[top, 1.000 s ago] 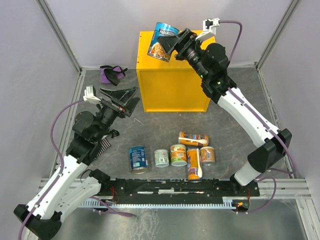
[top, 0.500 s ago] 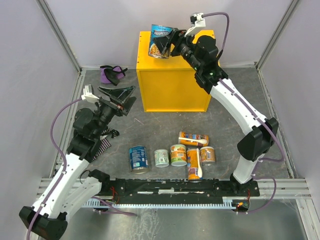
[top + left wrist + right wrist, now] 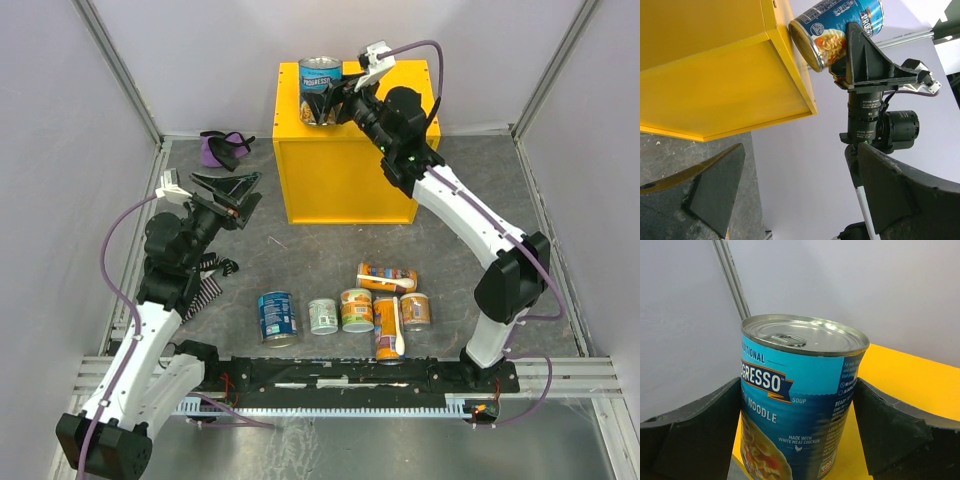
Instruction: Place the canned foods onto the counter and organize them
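Note:
My right gripper (image 3: pixel 326 100) is shut on a blue-labelled soup can (image 3: pixel 319 86) with a silver top, holding it nearly upright at the near left corner of the yellow counter (image 3: pixel 350 175). In the right wrist view the can (image 3: pixel 800 400) fills the space between my fingers (image 3: pixel 695 430), over the yellow top (image 3: pixel 905 385). I cannot tell whether it touches the top. In the left wrist view the can (image 3: pixel 840 25) shows at the counter's edge (image 3: pixel 715 75). My left gripper (image 3: pixel 238 193) is open and empty, left of the counter. Several cans stand or lie near the front: a blue one (image 3: pixel 277 317), a pale-green one (image 3: pixel 322 316) and orange ones (image 3: pixel 387 300).
A purple cloth bundle (image 3: pixel 225 147) lies at the back left. A striped cloth (image 3: pixel 207 290) lies under my left arm. Grey walls and metal rails enclose the table on three sides.
My right gripper has lowered the blue can toward the counter and turned it from tilted to nearly upright. My left gripper has shifted slightly left.

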`<action>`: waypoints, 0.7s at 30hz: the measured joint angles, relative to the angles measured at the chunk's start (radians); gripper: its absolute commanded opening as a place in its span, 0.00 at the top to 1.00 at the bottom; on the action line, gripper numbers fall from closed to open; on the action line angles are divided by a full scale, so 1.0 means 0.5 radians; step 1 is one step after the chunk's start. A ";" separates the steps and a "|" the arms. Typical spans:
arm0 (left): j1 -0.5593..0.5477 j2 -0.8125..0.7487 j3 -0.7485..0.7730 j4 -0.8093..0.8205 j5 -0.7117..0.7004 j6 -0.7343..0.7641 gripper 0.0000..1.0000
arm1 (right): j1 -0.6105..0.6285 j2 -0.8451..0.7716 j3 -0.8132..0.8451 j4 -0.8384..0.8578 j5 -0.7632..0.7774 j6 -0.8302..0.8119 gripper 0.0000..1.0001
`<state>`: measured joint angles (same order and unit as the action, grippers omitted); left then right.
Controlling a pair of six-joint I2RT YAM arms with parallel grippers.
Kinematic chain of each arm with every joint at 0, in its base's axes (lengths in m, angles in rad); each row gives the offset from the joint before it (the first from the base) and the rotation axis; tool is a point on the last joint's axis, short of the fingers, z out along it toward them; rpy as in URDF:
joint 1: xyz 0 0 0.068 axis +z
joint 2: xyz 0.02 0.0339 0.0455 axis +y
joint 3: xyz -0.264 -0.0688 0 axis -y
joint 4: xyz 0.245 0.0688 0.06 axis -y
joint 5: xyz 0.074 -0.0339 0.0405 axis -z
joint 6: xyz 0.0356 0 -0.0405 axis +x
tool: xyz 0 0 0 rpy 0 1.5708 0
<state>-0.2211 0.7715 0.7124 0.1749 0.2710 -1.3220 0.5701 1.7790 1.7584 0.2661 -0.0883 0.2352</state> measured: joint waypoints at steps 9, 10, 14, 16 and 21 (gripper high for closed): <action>0.027 -0.017 -0.053 0.025 0.005 0.016 0.01 | 0.206 -0.125 -0.232 0.113 0.163 -0.364 0.98; 0.030 -0.017 -0.053 0.025 0.006 0.016 0.00 | 0.217 -0.134 -0.253 0.127 0.175 -0.378 0.98; 0.050 -0.015 -0.053 0.021 0.006 0.016 0.00 | 0.252 -0.156 -0.305 0.177 0.219 -0.410 0.98; 0.061 -0.011 -0.053 0.021 0.007 0.016 0.00 | 0.253 -0.156 -0.304 0.176 0.235 -0.408 0.98; 0.093 0.036 -0.052 0.025 0.008 0.016 0.00 | 0.252 -0.088 -0.177 0.076 0.292 -0.414 0.98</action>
<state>-0.1745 0.7895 0.6865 0.1875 0.2752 -1.3140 0.6960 1.7351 1.6699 0.3042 0.0578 0.0284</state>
